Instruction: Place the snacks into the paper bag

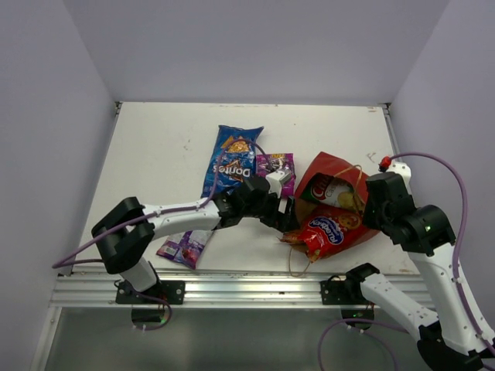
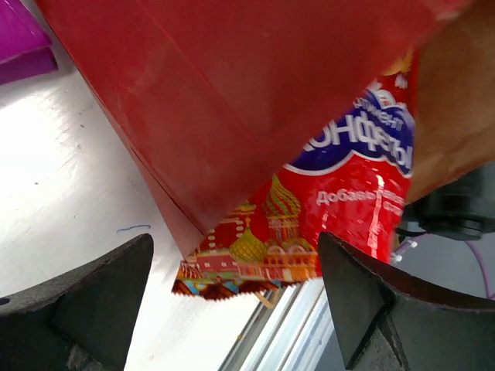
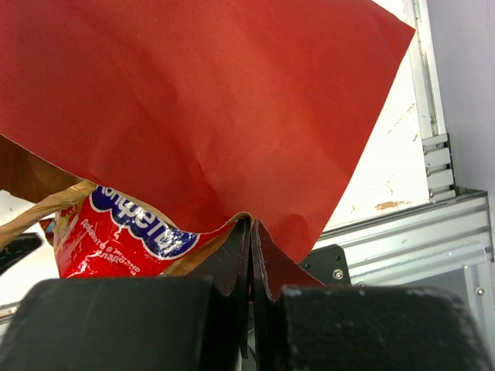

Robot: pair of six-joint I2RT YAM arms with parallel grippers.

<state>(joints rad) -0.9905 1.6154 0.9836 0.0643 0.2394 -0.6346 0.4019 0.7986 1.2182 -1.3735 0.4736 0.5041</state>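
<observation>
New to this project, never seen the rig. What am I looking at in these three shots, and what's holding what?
Two robot arms are bolted at the table's near edge. The overhead picture looks down from behind them; the other two come from cameras on each wrist.

The right gripper is shut on the paper bag's edge, pinching the red paper. The bag lies on its side, mouth toward the arms. The green-white chips sit inside; the red cookie bag is half in, sticking out of the mouth.

The left gripper is open, right at the bag's mouth, holding nothing.

On the table outside the bag: blue Doritos, a purple square bag and a small purple packet.
</observation>
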